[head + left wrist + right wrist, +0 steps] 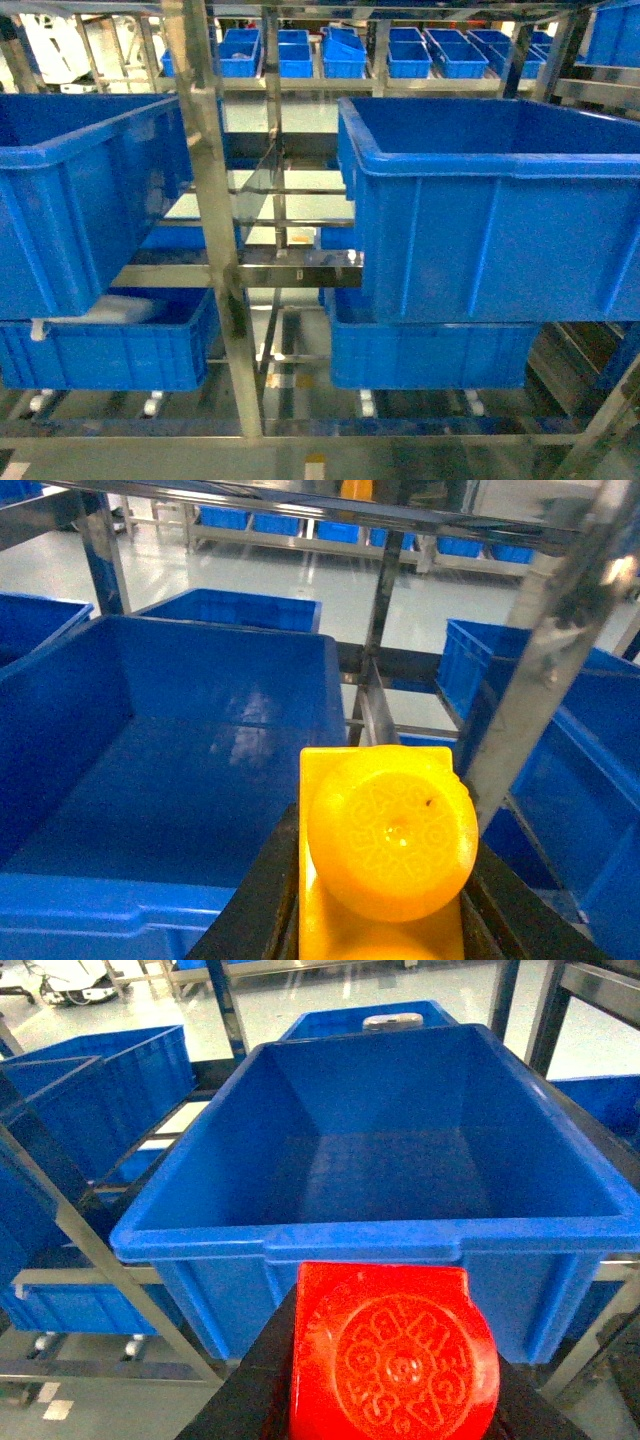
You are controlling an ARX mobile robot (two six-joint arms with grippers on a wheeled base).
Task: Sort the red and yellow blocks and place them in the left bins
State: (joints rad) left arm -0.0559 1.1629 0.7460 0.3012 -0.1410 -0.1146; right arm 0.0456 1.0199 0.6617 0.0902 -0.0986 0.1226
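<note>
In the left wrist view my left gripper is shut on the orange-yellow one-stud cube, stud toward the camera, held above the near rim of a large blue bin. In the right wrist view my right gripper is shut on the small red one-stud cube, held in front of and just above the near wall of another large blue bin, whose inside shows nothing. Neither gripper nor block shows in the head view, which has a big blue bin at left and one at right.
A steel rack post stands between the two upper bins. Lower blue bins sit beneath them. A row of small blue bins lines a far shelf. A slanted steel post runs close by the left gripper's right side.
</note>
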